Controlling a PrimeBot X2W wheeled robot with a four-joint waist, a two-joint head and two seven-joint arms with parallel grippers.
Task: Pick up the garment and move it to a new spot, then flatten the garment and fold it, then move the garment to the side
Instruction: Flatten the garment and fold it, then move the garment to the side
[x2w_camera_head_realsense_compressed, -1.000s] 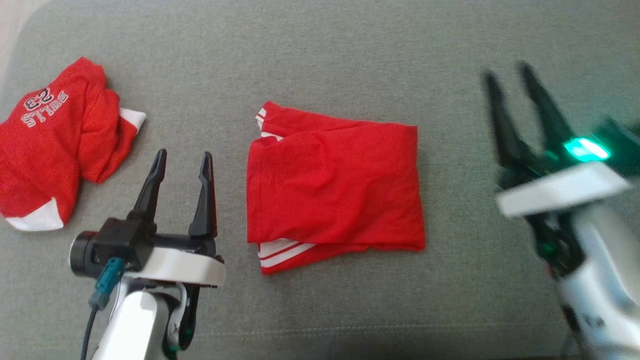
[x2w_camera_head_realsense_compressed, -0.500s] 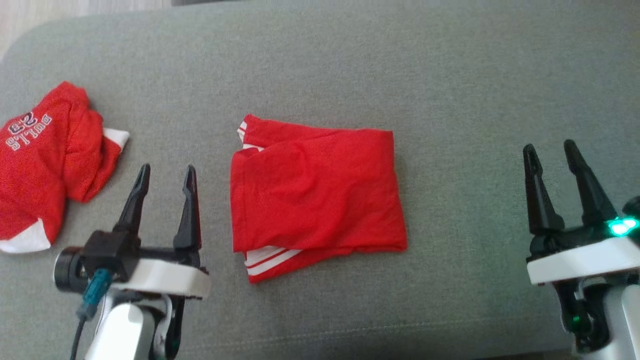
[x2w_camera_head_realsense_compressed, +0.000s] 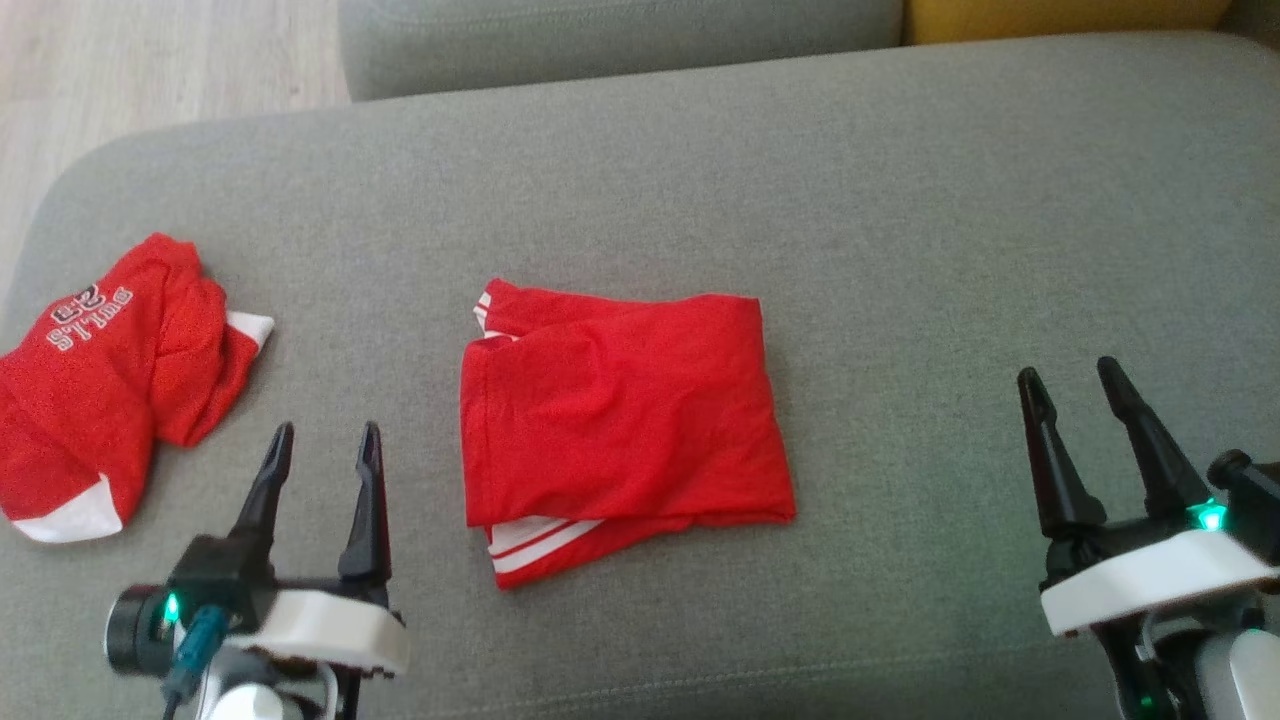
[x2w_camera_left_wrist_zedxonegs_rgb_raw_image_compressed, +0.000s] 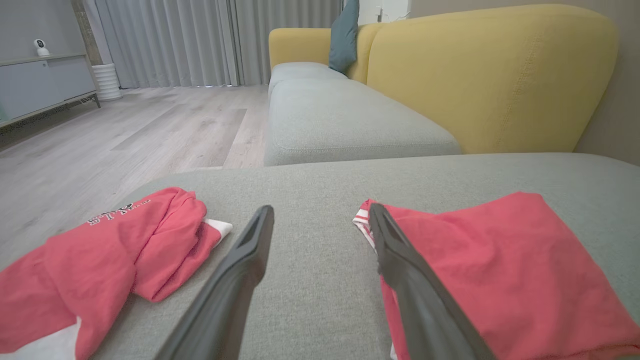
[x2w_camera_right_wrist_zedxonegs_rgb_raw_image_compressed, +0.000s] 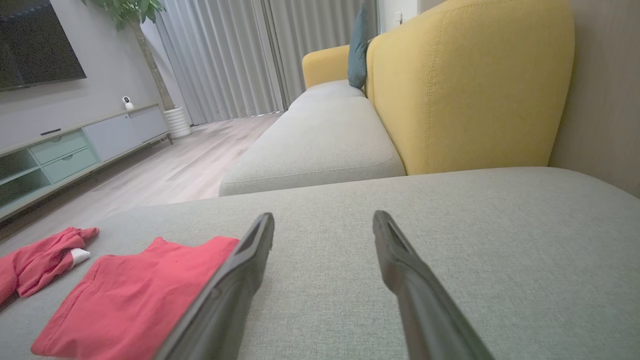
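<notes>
A red garment (x2w_camera_head_realsense_compressed: 620, 420) with white stripes lies folded in a rough rectangle at the middle of the grey sofa cushion (x2w_camera_head_realsense_compressed: 900, 250). The left wrist view has it (x2w_camera_left_wrist_zedxonegs_rgb_raw_image_compressed: 505, 270) at the right, the right wrist view has it (x2w_camera_right_wrist_zedxonegs_rgb_raw_image_compressed: 135, 295) at the lower left. My left gripper (x2w_camera_head_realsense_compressed: 322, 445) stands open to the left of it, nothing between its fingers. Far off to the right of the garment, my right gripper (x2w_camera_head_realsense_compressed: 1075, 385) is open and empty too. Neither touches the cloth.
A second red garment (x2w_camera_head_realsense_compressed: 110, 390) with white lettering and white trim lies crumpled at the cushion's left end. Behind are another grey seat cushion (x2w_camera_left_wrist_zedxonegs_rgb_raw_image_compressed: 345, 125), a yellow backrest (x2w_camera_right_wrist_zedxonegs_rgb_raw_image_compressed: 470, 85) and wooden floor (x2w_camera_left_wrist_zedxonegs_rgb_raw_image_compressed: 125, 130) at the left.
The head camera has tilted up, so more of the sofa's back shows. The right gripper has drawn back from its blurred position. Both stay open.
</notes>
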